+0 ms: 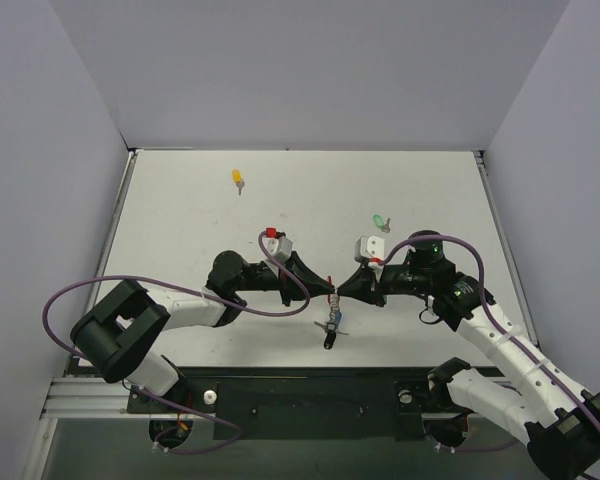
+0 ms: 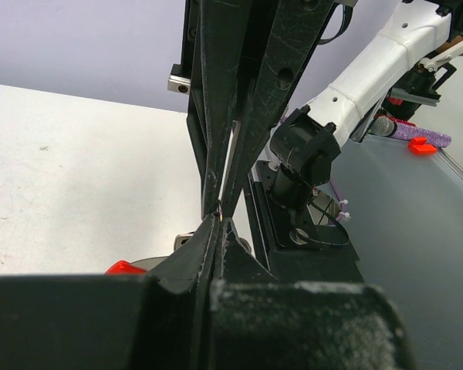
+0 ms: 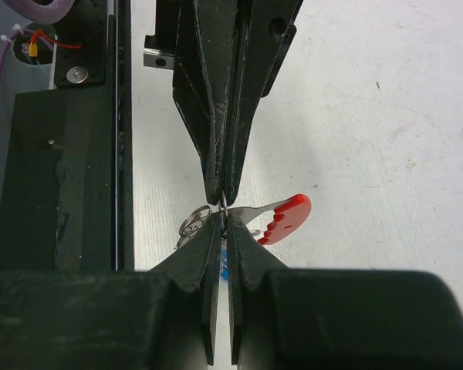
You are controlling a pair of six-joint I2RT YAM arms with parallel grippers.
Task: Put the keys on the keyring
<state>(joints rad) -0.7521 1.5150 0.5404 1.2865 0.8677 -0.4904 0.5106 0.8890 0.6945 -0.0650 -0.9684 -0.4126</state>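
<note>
My left gripper (image 1: 329,290) and right gripper (image 1: 338,290) meet tip to tip above the middle of the table, near its front. Both are shut on the keyring (image 3: 224,206), a thin wire ring pinched between the two pairs of tips. Its red tag (image 3: 288,218) sticks out to one side and a smaller ring (image 3: 191,220) to the other. In the left wrist view the left gripper (image 2: 218,223) is shut against the right one's fingers (image 2: 243,92). A black key (image 1: 328,342) shows just below the ring; I cannot tell whether it is attached. The green key (image 1: 379,221) and yellow key (image 1: 238,179) lie farther back.
Pale walls close the table (image 1: 180,230) on the left, back and right. A black rail (image 1: 310,400) with the arm bases runs along the near edge. Purple cables (image 1: 280,300) loop beside both arms.
</note>
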